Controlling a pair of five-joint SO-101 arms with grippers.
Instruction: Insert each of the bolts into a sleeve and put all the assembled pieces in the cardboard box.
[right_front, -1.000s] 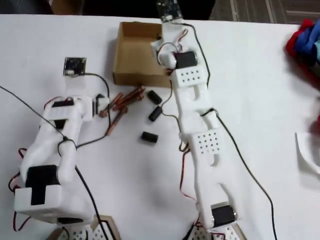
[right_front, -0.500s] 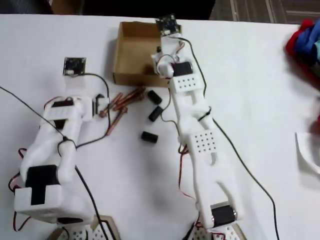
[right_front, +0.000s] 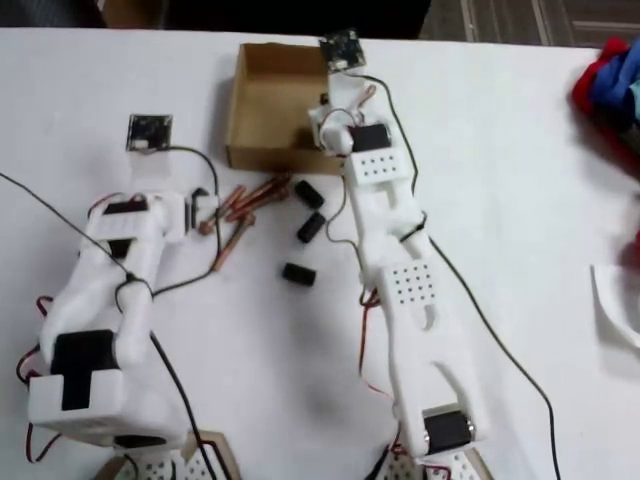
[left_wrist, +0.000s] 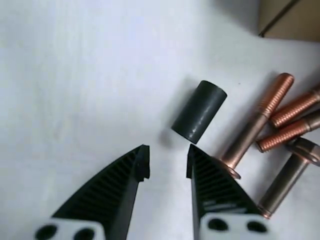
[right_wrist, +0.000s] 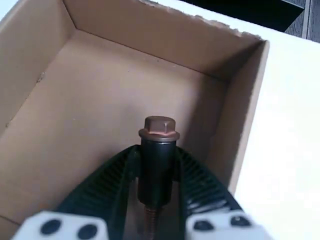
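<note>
The right gripper (right_wrist: 156, 172), clamped on a sleeved bolt (right_wrist: 158, 145), hung over the cardboard box (right_wrist: 75, 115); release seemed due next (left gripper (left_wrist: 167, 161) slightly parted, empty, beside a loose sleeve (left_wrist: 199, 111)).

Legible writing: none

No text, label, number or sign can be read on the cardboard box (right_front: 270, 157) or anywhere else in the views. Any print on the small circuit board (right_front: 150, 132) near the left arm, or on the second board (right_front: 340, 47) at the right arm's wrist, is too small to be made out.
</note>
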